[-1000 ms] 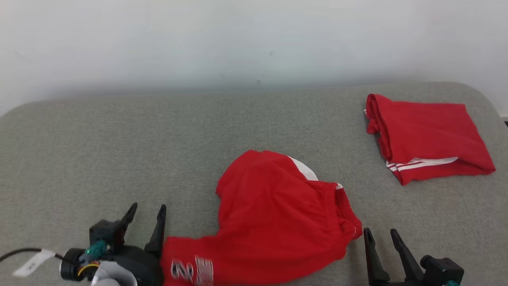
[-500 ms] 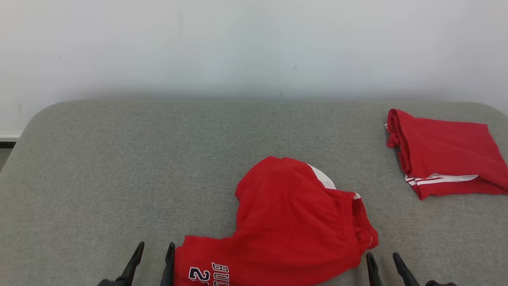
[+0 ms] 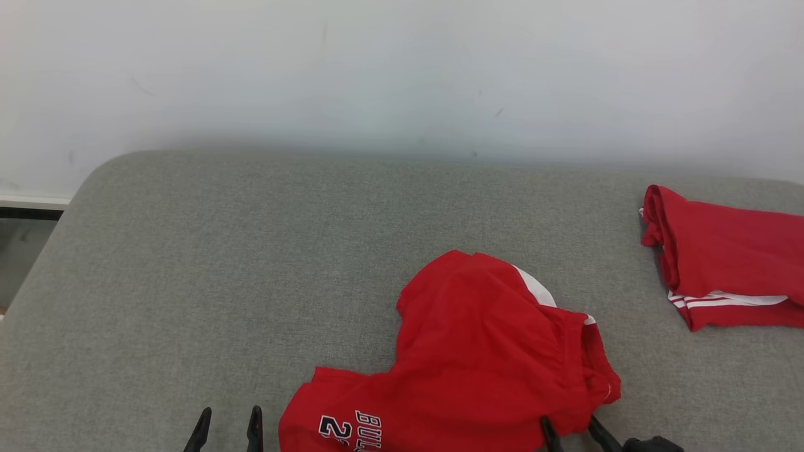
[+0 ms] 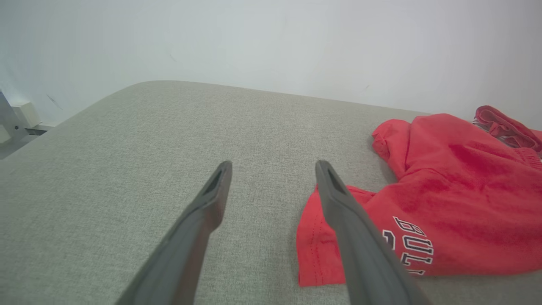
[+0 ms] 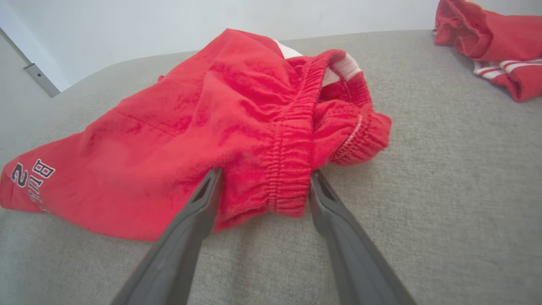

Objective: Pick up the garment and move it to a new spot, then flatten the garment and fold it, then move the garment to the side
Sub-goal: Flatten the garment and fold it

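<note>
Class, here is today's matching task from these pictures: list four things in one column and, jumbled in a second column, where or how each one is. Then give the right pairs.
Column one
1. left gripper
2. right gripper
3. lettered red shorts
4. striped red garment

Column two
A. folded, at the far right of the grey surface
B. open, elastic waistband between its fingertips
C. crumpled, near the front middle
D. open, bare surface between its fingers

Pairs: 1-D, 2-B, 3-C, 4-A

Left end effector [image 4: 274, 164], right end effector [image 5: 266, 173]: slim dark-grey tapered fingers [image 4: 203, 212], slotted inner tips.
</note>
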You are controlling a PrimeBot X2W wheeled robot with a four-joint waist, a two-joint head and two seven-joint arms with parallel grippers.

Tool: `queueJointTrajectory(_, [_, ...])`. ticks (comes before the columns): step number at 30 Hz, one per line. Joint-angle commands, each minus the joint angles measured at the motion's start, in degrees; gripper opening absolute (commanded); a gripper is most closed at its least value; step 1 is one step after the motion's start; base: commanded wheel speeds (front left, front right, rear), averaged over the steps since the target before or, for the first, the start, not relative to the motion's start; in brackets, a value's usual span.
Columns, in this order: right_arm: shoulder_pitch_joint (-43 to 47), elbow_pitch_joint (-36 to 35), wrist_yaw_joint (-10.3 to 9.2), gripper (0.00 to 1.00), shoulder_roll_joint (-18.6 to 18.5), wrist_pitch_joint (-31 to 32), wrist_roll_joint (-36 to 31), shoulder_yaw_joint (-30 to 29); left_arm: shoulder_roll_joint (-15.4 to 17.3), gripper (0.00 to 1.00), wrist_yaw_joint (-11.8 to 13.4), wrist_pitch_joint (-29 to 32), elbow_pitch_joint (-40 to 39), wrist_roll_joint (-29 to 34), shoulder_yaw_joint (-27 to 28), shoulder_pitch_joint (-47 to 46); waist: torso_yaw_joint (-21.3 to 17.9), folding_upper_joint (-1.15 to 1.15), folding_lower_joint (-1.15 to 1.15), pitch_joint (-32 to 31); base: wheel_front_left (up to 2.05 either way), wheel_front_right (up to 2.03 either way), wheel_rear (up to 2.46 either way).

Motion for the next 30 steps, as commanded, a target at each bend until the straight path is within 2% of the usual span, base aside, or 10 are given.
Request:
queueJointTrajectory(1, [-1.0, 1.5, -0.11, 1.00, 0.0, -0.1, 0.4, 0.7, -0.3, 1.00, 0.1, -0.1, 0.2, 0.2, 0.3, 0.6, 0.3, 0.00, 0.00, 0.0, 0.00, 0.00, 0.00])
queueJointTrajectory(3, [-2.4, 4.5, -0.11, 0.10, -0.3, -0.1, 0.6, 1.9, -0.4, 1.00, 0.1, -0.1, 0.5, 0.2, 0.1, 0.3, 0.7, 0.00, 0.00, -0.2, 0.00, 0.00, 0.00])
queueJointTrajectory(4, [-3.3, 5.5, -0.11, 0.00, -0.4, -0.1, 0.8, 2.1, -0.4, 1.00, 0.1, -0.1, 0.6, 0.1, 0.2, 0.3, 0.9, 0.00, 0.00, -0.3, 0.00, 0.00, 0.00])
queueJointTrajectory(9, [-2.8, 5.6, -0.11, 0.00, -0.3, -0.1, 2.5, 1.9, -0.6, 1.00, 0.1, -0.1, 1.2, -0.2, 0.3, 1.0, 0.9, 0.00, 0.00, -0.7, 0.00, 0.00, 0.00])
queueJointTrajectory(14, [2.3, -0.8, -0.11, 0.00, -1.2, -0.1, 5.4, 3.3, -0.7, 1.00, 0.1, -0.1, 1.9, -0.7, -0.2, 1.7, 0.5, 0.00, 0.00, -1.6, 0.00, 0.00, 0.00])
queueJointTrajectory(20, [8.1, -11.5, -0.11, 0.00, -6.8, 0.4, 9.7, 10.1, -0.7, 1.00, 0.1, -0.1, 2.4, -1.1, -0.4, 1.8, -0.3, 0.00, 0.00, -1.9, 0.00, 0.00, 0.00])
queueJointTrajectory(24, [10.0, -19.6, -0.11, 0.00, -11.2, 3.2, 13.5, 9.4, -0.7, 1.00, 0.1, -0.1, 2.6, -1.3, 0.0, 1.4, -0.7, 0.00, 0.00, -1.9, 0.00, 0.00, 0.00])
queueJointTrajectory(27, [9.1, -23.9, -0.11, 0.00, -12.4, 5.1, 15.5, 8.1, -0.7, 1.00, 0.1, -0.1, 2.6, -1.1, 0.4, 1.4, -1.1, 0.00, 0.00, -1.8, 0.00, 0.00, 0.00])
queueJointTrajectory(29, [6.2, -24.7, -0.11, 0.00, -14.5, 6.4, 13.5, 8.4, -0.7, 1.00, 0.1, -0.1, 2.9, -1.1, 0.6, 1.2, -1.1, 0.00, 0.00, -1.6, 0.00, 0.00, 0.00])
queueJointTrajectory(30, [4.6, -24.4, -0.11, 0.00, -14.4, 6.6, 13.1, 8.4, -0.7, 1.00, 0.1, -0.1, 3.0, -1.1, 0.7, 1.0, -1.2, 0.00, 0.00, -1.5, 0.00, 0.00, 0.00])
